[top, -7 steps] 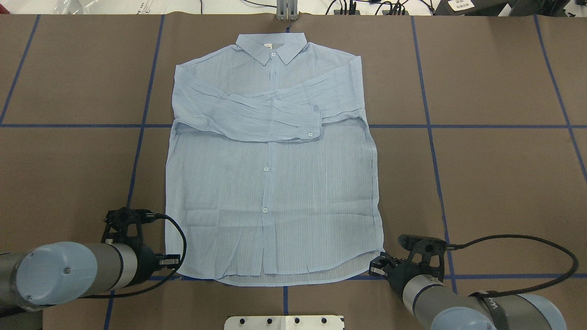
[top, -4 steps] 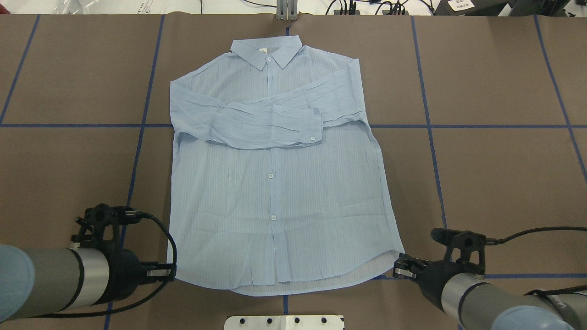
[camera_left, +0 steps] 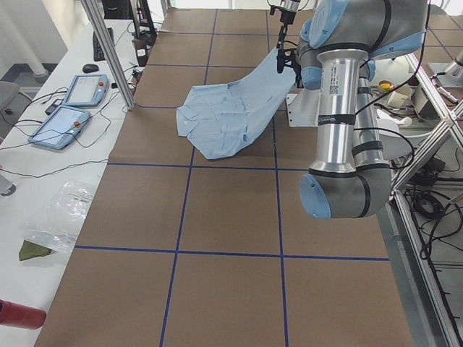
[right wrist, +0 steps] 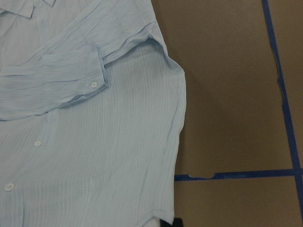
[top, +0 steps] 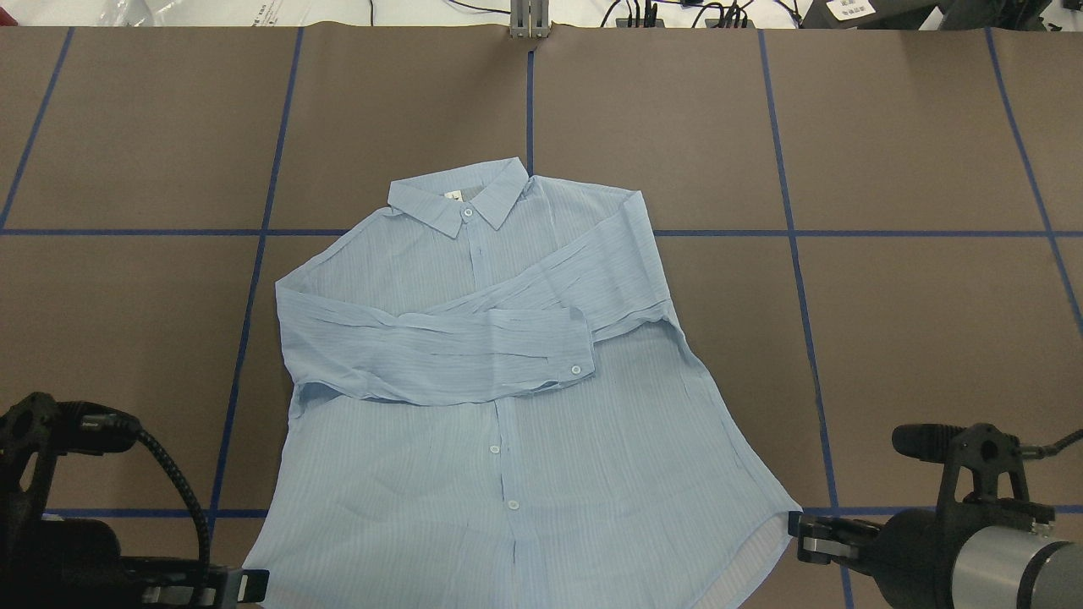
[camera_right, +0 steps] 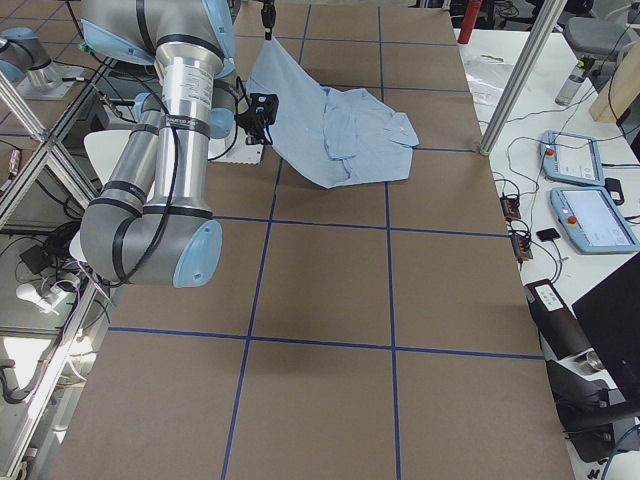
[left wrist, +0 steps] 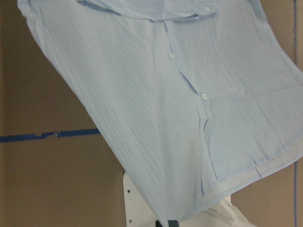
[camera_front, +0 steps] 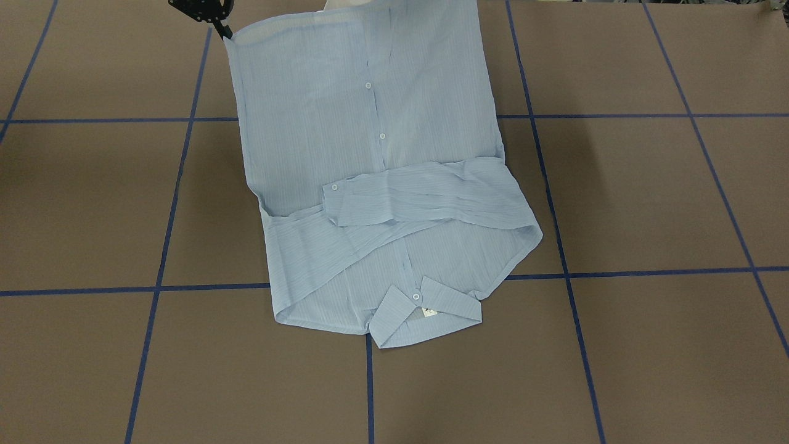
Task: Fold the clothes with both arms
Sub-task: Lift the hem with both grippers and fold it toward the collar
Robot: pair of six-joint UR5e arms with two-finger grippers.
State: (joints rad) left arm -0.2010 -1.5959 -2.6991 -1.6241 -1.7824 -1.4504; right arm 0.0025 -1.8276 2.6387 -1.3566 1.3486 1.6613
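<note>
The clothes are one light-blue button-front shirt (top: 474, 423), front up, with both sleeves folded across the chest and the collar (top: 461, 194) pointing away from me. My left gripper (top: 250, 585) is shut on the hem's left corner. My right gripper (top: 799, 537) is shut on the hem's right corner. The hem end hangs raised off the table while the collar end rests on it, as the exterior left view shows on the shirt (camera_left: 231, 108). The front-facing view shows the right gripper (camera_front: 223, 28) at the hem's corner. Each wrist view is partly filled with draped cloth (left wrist: 165, 118) (right wrist: 94, 142).
The brown table (top: 888, 338) carries a grid of blue tape lines. A white base plate (left wrist: 142, 203) lies under the raised hem. A metal post (top: 529, 17) stands at the far edge. Teach pendants (camera_left: 79, 90) and cables sit on side benches beyond it.
Both grippers pulled back toward the robot and spread apart, dragging the shirt along. The collar slid from the far edge to mid-table. The hem rose off the table.
</note>
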